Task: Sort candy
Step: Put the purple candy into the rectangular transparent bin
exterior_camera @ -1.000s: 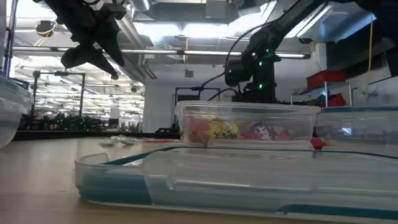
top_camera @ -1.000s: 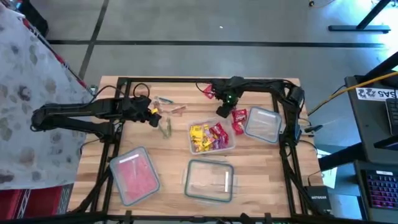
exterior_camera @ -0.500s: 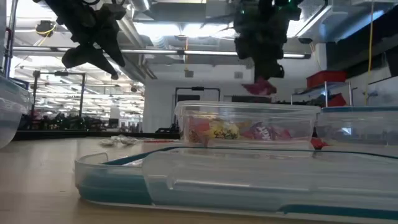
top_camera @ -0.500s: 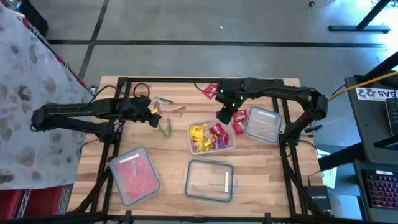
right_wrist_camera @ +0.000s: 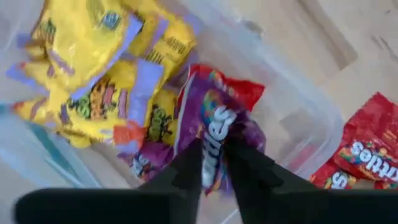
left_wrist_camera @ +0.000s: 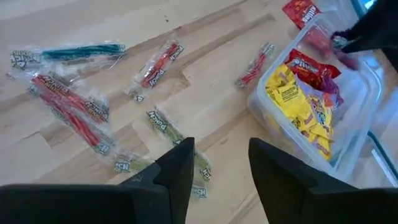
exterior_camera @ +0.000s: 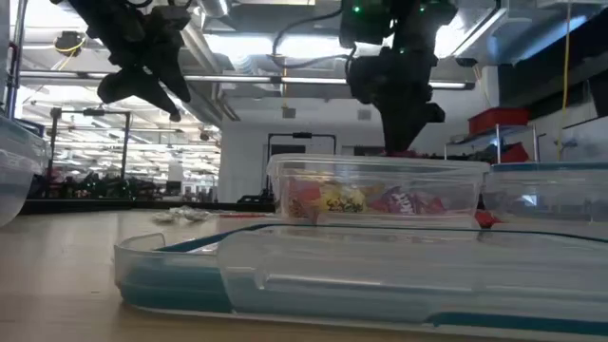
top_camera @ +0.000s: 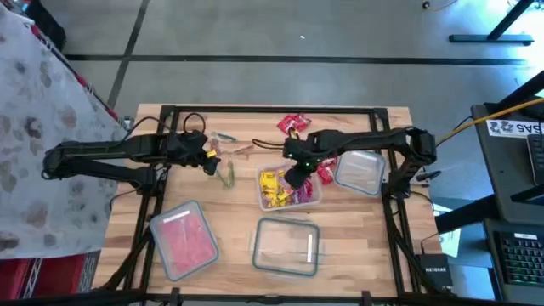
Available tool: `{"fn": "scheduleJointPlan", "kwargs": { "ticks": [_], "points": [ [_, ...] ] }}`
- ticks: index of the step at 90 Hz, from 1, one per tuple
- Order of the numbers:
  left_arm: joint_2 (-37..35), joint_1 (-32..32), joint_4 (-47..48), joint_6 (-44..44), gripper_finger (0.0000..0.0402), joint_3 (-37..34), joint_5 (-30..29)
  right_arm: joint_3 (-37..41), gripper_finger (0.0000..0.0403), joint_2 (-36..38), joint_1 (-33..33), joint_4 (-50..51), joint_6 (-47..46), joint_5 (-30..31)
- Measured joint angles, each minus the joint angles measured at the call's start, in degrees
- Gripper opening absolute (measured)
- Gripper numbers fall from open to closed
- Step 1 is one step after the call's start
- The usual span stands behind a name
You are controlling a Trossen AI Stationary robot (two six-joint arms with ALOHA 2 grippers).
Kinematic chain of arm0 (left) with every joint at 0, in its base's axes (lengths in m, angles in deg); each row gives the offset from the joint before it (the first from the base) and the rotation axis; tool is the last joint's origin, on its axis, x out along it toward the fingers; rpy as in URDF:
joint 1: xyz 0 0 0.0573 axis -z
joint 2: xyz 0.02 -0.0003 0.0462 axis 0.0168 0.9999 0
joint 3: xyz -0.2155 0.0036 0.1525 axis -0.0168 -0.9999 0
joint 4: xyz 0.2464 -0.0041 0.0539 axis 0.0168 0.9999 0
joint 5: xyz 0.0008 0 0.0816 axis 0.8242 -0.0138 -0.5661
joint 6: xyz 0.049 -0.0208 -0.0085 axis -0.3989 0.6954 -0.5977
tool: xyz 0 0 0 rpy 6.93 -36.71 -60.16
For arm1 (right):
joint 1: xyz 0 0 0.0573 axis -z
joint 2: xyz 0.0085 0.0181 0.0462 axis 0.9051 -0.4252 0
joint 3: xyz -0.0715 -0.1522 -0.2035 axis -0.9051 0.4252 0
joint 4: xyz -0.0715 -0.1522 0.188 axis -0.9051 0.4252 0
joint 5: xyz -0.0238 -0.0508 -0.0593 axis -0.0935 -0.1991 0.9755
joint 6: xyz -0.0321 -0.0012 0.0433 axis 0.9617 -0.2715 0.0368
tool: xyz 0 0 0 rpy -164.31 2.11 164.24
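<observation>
The candy lies in two places. Yellow, red and purple packets fill the clear middle container [top_camera: 289,189], and long red, blue and green strips [left_wrist_camera: 74,102] lie on the wood to its left. My right gripper [top_camera: 292,175] is low over that container's far side, shut on a purple packet [right_wrist_camera: 214,134]. My left gripper [left_wrist_camera: 217,155] hangs open above the strips, touching nothing. Red packets lie on the table at the far edge [top_camera: 293,125] and between the containers [top_camera: 327,166]. My right gripper pinches the purple packet between its two fingers, on the packet's end [right_wrist_camera: 213,163] nearest the wrist. The fingers come from above, pointing down into the container. The rest of the packet spreads over the red and yellow packets below; whether it rests on them I cannot tell.
An empty clear container [top_camera: 361,170] stands right of the middle one. Another [top_camera: 287,246] sits near the front edge, and one with pink contents [top_camera: 183,238] at the front left. A dark frame [top_camera: 255,110] borders the table.
My right gripper has come from the far side of the table toward the near edge, carrying a packet that hung below its fingers, and has gone down over the middle container. The left arm has kept still.
</observation>
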Motion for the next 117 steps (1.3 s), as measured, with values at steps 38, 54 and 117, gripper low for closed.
{"fn": "scheduleJointPlan", "kwargs": {
  "ticks": [38, 54, 117],
  "points": [
    [0.0, 0.0, 0.0, 1.5, 0.0136, 0.0, 0.5, 0.0, 0.0212, 2.2, 9.3, 5.1, 2.1, 3.4],
    [0.0, 0.0, 0.0, 1.6, 0.0136, 0.0, 0.4, 0.0, 0.0214, -1.0, 16.5, 6.9, 5.4, 4.6],
    [0.0, 0.0, 0.0, 3.9, 0.0136, 0.0, -0.3, 0.1, 0.0204, -16.1, 19.2, 9.6, 14.6, 1.5]
  ]
}}
